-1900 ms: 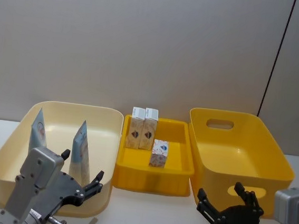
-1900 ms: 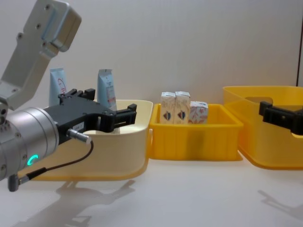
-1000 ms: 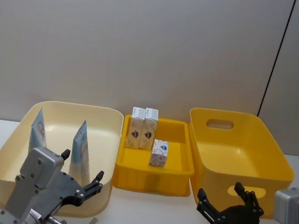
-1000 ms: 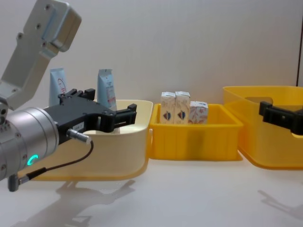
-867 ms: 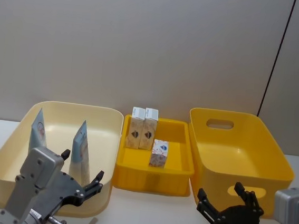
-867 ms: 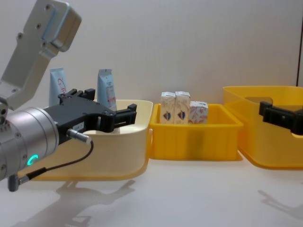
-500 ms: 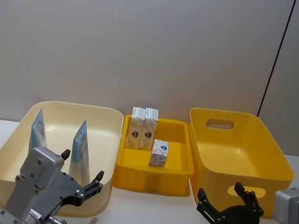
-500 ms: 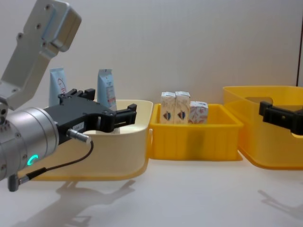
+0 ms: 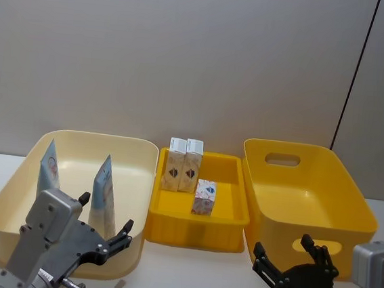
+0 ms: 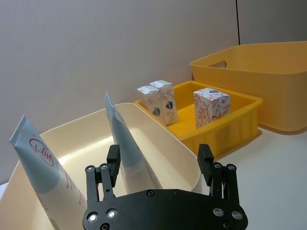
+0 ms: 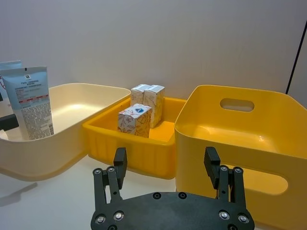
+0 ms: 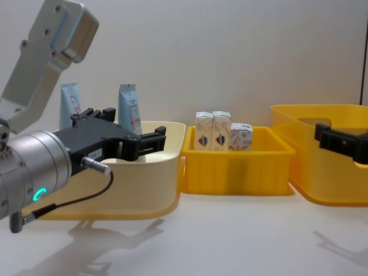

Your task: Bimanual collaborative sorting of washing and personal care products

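Note:
Two pale-blue squeeze tubes (image 9: 104, 191) (image 9: 49, 168) stand upright in the cream bin (image 9: 77, 140). Two white cartons (image 9: 183, 163) stand side by side at the back of the low yellow tray (image 9: 197, 236), and a smaller carton (image 9: 204, 197) sits nearer its middle. My left gripper (image 9: 105, 234) is open and empty, low in front of the cream bin's near wall. My right gripper (image 9: 293, 259) is open and empty too, in front of the deep yellow bin (image 9: 309, 196). The left wrist view shows the tubes (image 10: 127, 143) (image 10: 45, 165) just beyond the open fingers (image 10: 206, 160).
The three bins stand in a row across the white table, cream on the left, tray in the middle, deep yellow bin on the right with nothing inside. A grey wall rises close behind them. Bare table lies in front of the bins (image 12: 230, 230).

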`<state>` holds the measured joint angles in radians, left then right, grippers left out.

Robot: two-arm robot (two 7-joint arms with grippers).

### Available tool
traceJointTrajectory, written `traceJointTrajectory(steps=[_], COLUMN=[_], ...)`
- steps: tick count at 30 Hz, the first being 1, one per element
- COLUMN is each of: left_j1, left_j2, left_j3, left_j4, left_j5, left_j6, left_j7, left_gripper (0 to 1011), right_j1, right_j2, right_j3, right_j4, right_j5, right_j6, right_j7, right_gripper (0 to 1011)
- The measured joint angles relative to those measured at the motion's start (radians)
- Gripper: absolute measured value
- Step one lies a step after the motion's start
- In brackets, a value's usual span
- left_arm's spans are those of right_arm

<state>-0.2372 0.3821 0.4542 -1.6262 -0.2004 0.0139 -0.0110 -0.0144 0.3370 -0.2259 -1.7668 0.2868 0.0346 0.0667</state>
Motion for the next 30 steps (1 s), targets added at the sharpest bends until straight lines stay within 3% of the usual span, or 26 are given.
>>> traceJointTrajectory(steps=[9, 21, 30], left_j1=[0.0, 0.0, 0.0], left_j2=[0.0, 0.0, 0.0], left_j3=[0.0, 0.0, 0.0], left_j4=[0.0, 0.0, 0.0], left_j5=[0.0, 0.0, 0.0], left_j6=[0.0, 0.0, 0.0], left_j7=[0.0, 0.0, 0.0], left_gripper=[1003, 1003, 1003], right_j1=[0.014, 0.043, 0.095], right_j2=[-0.014, -0.057, -0.09], right_j3=[-0.006, -0.007, -0.019], right_j4=[-0.024, -0.057, -0.065], right_j5=[-0.01, -0.002, 0.018], right_j6=[0.048, 0.155, 0.251], right_j7=[-0.019, -0.051, -0.052], right_gripper=[1001, 1001, 1001])
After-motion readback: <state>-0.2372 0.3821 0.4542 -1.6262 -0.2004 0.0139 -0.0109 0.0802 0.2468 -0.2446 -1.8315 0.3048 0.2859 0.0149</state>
